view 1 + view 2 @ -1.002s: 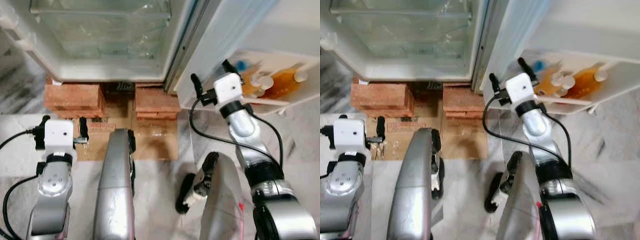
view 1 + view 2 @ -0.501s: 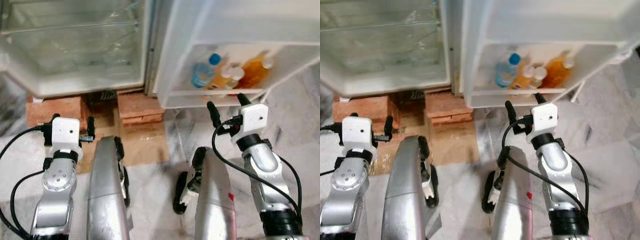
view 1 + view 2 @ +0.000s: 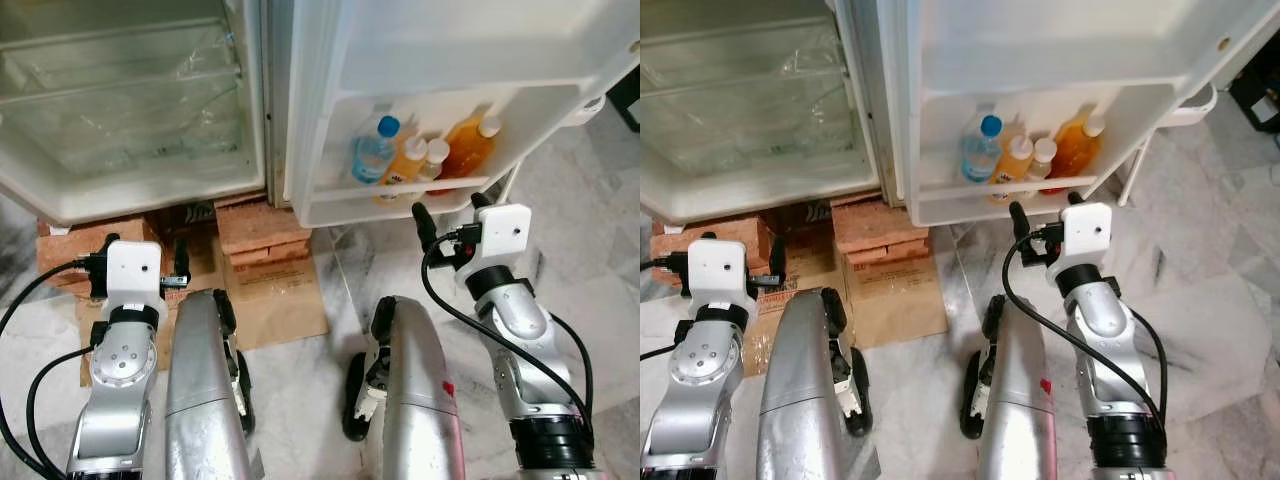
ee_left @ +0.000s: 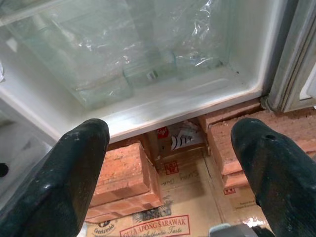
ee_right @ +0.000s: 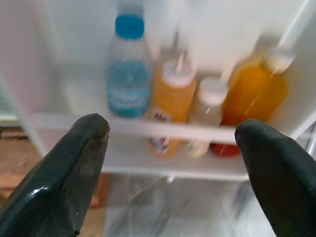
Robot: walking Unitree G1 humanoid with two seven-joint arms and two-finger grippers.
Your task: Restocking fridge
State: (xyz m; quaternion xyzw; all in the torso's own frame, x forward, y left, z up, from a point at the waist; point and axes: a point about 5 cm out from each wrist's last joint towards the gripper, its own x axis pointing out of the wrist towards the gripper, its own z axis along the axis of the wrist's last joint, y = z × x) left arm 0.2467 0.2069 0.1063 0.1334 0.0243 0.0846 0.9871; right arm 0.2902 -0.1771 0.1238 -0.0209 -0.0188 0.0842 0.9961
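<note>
I see the fridge [image 3: 130,120] open, door shelf [image 3: 400,195] holding a water bottle [image 3: 372,155], two orange bottles [image 3: 468,148] and a pale one. Right gripper [image 3: 448,212] sits just below the shelf, fingers apart, empty. Left gripper [image 3: 140,250] hangs over bricks [image 3: 262,228] and cardboard [image 3: 275,295], fingers apart.

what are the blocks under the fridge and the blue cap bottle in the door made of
The blocks look like fired clay bricks: reddish orange, rough matte faces, stacked in courses under the fridge. The blue-capped bottle seems clear, glossy plastic, see-through with a blue label, likely water. It stands on the door shelf, which looks like smooth white moulded plastic.
</note>
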